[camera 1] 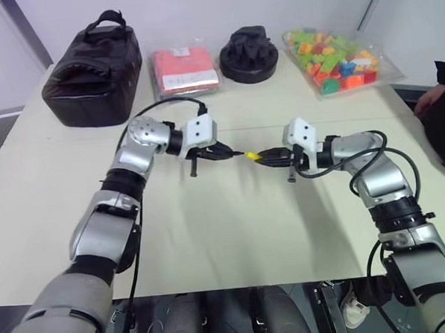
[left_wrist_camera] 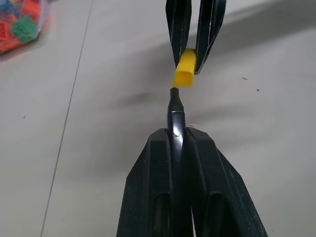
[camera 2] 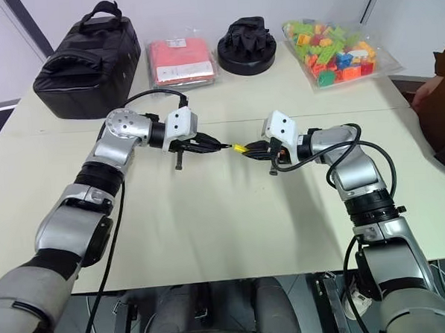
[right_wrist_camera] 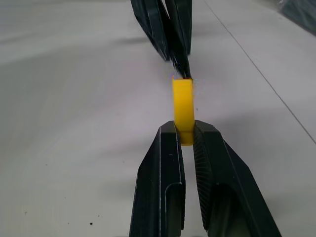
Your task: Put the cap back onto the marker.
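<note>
One marker (left_wrist_camera: pixel 175 111) pinched in left gripper (left_wrist_camera: pixel 177 136), one cap (right_wrist_camera: pixel 183 106) in right gripper (right_wrist_camera: pixel 185 129), seemingly just touching.

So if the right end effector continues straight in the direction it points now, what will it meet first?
Most likely the marker: the cap held in the right end effector sits just at the marker's tip, which the left end effector grips facing it.
</note>
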